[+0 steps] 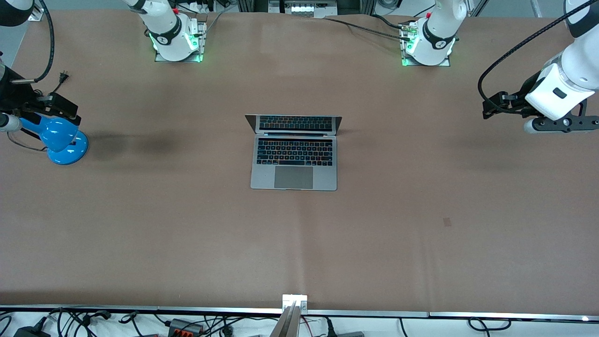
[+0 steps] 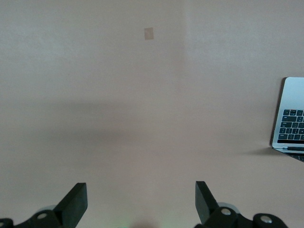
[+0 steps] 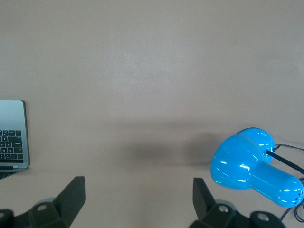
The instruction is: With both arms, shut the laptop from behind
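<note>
Laptop (image 1: 294,152) sits open mid-table on the brown tabletop (image 1: 421,243), lid upright, trackpad toward the front camera's edge. Left gripper (image 2: 141,202) hangs over bare table at the left arm's end, fingers spread wide and empty. Right gripper (image 3: 138,198) hangs at the right arm's end over a blue desk lamp (image 1: 61,140), equally wide and empty.
</note>
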